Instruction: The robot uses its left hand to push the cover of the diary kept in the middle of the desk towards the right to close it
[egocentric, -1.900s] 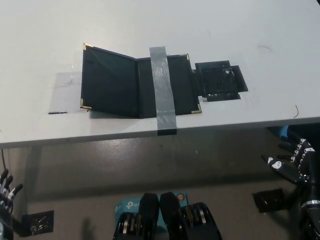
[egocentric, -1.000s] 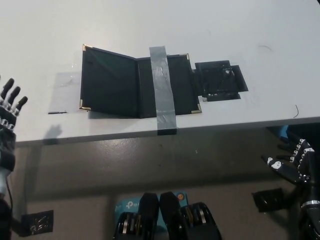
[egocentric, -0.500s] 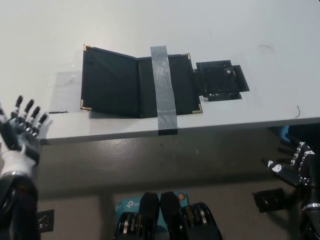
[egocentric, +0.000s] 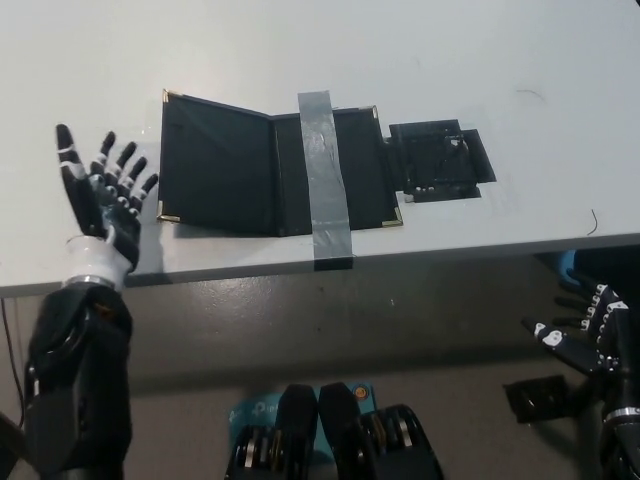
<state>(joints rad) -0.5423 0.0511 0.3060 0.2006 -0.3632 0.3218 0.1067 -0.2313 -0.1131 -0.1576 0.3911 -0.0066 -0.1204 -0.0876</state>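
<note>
open diary (egocentric: 270, 172) lies long axis left-right.

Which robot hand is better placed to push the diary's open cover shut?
Left. The left robot hand is open beside the diary cover's left edge; the right robot hand hangs below the desk.

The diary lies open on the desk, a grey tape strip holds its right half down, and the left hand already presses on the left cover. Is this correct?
One part is wrong. In the head view the left hand does not touch the cover: it is raised, open, beside the left edge of the diary. The diary does lie open on the desk, and the grey tape strip crosses its right half.
</note>
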